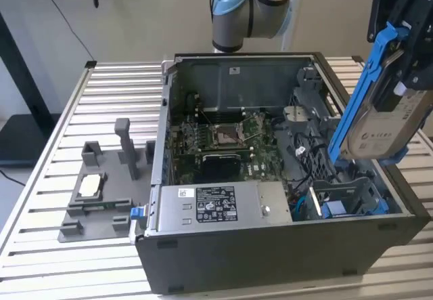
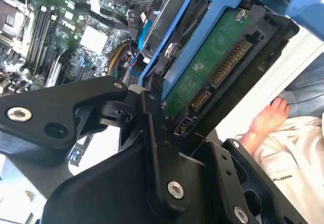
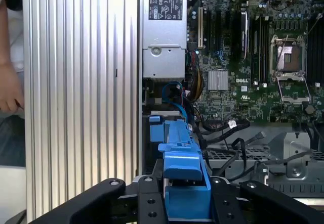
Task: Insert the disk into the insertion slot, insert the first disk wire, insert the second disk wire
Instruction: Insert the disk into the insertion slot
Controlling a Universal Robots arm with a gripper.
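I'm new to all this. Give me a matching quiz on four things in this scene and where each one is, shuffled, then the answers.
Things:
1. the disk
2. the insertion slot
3. the long grey box with a white sticker
4. the grey fixture

Places:
A. on the slatted table, outside the computer case, at the exterior view's left
B. held in the air by the end effector, above the case
C. along the case's near wall
D. in the case's near corner at the exterior view's right, with blue tabs

Pairs: 1-B, 2-D, 3-C, 4-A
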